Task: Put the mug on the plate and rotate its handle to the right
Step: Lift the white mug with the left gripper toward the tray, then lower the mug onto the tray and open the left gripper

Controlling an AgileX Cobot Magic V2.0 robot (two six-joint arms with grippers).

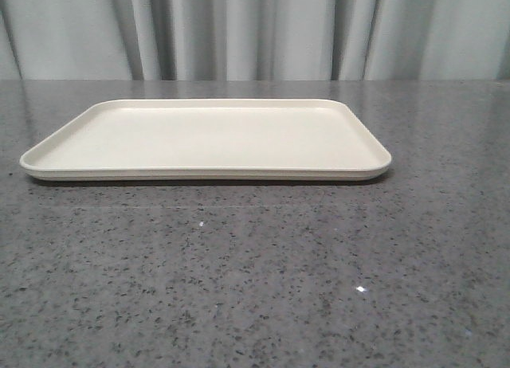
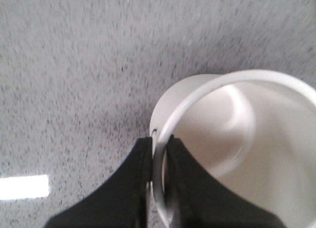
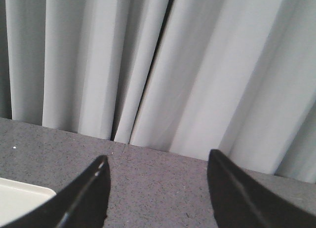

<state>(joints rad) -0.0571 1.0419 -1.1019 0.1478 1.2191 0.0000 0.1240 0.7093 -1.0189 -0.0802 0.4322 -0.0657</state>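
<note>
Mug (image 2: 232,139) shows only in the left wrist view, seen from above: white, round rim, pale inside, over grey speckled table (image 2: 74,65). Left gripper (image 2: 159,154) is pinched onto the mug's rim, one black finger (image 2: 128,188) outside the wall, the other inside, wall clamped between them. Handle and any print are out of sight; no readable writing, label or brand in any view. Cannot tell if the mug's base touches the table. Plate (image 1: 205,137) sits bare on the table in the front view, cream, rounded corners, low rim; mug not on it. Right gripper (image 3: 157,188) is spread wide and holds nothing, aimed at grey curtain (image 3: 197,65), a plate corner just beside its one finger.
</note>
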